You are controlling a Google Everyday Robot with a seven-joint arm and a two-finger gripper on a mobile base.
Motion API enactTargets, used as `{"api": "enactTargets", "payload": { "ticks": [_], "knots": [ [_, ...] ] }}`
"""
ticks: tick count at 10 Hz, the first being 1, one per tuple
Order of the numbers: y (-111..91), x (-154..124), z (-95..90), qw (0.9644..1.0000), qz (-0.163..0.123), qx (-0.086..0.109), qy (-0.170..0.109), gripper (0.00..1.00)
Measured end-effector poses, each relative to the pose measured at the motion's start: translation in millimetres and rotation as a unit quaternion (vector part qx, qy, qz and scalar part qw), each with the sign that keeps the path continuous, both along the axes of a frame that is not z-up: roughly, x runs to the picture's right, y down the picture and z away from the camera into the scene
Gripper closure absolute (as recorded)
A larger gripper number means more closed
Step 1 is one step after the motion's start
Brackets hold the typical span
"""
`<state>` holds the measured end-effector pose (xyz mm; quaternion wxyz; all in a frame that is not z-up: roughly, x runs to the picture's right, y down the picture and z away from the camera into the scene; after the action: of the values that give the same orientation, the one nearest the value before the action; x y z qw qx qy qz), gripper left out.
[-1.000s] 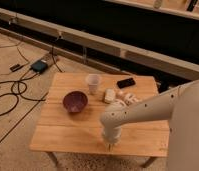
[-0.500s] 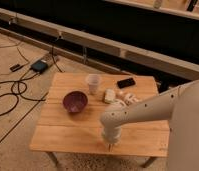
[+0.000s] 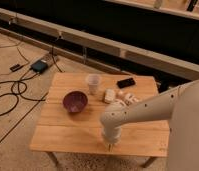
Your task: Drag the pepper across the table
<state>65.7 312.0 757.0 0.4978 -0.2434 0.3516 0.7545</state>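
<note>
Near the front edge of the table (image 3: 68, 134), found the gripper (image 3: 109, 146) pointing straight down at the slats, a bit right of centre. Read the jaws as pressed fully together, with nothing caught between them. Could not tell tip contact with the wood from a hover just above it. Traced the white arm (image 3: 143, 109) from the gripper up and off toward the right, into a big white body part filling that corner. Logged a dark purple bowl (image 3: 74, 101) on the left half of the top, upright, well apart from the gripper. Logged a clear plastic cup (image 3: 93, 83) upright just behind and right of the bowl, not touching it. Noted a flat black device (image 3: 126, 82) near the back edge, right of the cup. Marked a small cream block (image 3: 110, 95) between cup and arm, plus a cluster of small pale items (image 3: 127, 99) just beside it on the right, partly hidden by the arm. Could not pick out the pepper for sure; saw only a faint orange-pink bit (image 3: 121, 93) in that cluster, toward the back middle of the top, well apart from the gripper. Noted black cables (image 3: 13, 92) and a small teal box (image 3: 39, 66) on the floor off the left side.
</note>
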Motion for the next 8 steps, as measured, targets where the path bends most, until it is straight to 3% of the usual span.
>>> {"api": "enactTargets", "payload": {
  "ticks": [4,8],
  "knots": [
    [9.7,50.9,10.0,0.9986,0.010,-0.027,0.046,1.00],
    [3.5,91.4,-1.9,0.9967,0.024,-0.026,0.073,1.00]
  ]
}}
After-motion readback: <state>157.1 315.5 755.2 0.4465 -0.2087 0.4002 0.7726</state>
